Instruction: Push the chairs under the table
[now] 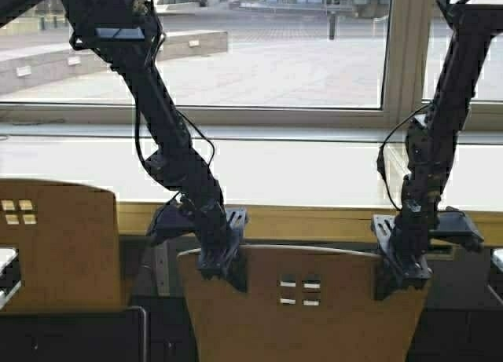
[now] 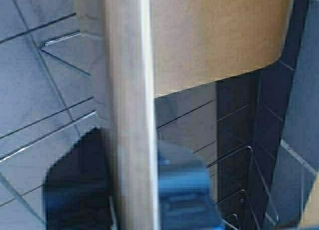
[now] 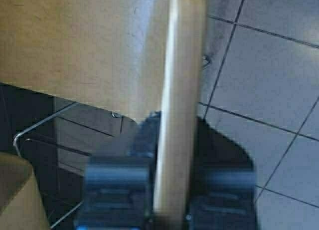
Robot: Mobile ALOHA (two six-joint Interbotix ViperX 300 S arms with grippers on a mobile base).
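Note:
A tan plywood chair (image 1: 306,315) with small square holes in its backrest stands in front of the table (image 1: 314,218), a pale-wood counter under the window. My left gripper (image 1: 222,261) is shut on the left end of the backrest's top edge. My right gripper (image 1: 401,272) is shut on the right end. In the left wrist view the backrest edge (image 2: 129,90) runs between the fingers (image 2: 184,190) of the left gripper (image 2: 132,140). The right wrist view shows the same edge (image 3: 182,65) clamped in the right gripper (image 3: 177,122). A second chair (image 1: 59,244) stands to the left.
A large window (image 1: 275,56) runs behind the counter. Grey floor tiles (image 3: 269,90) and thin chrome chair legs (image 3: 35,135) lie below the seat. A dark framed object (image 1: 71,334) sits at the bottom left of the high view.

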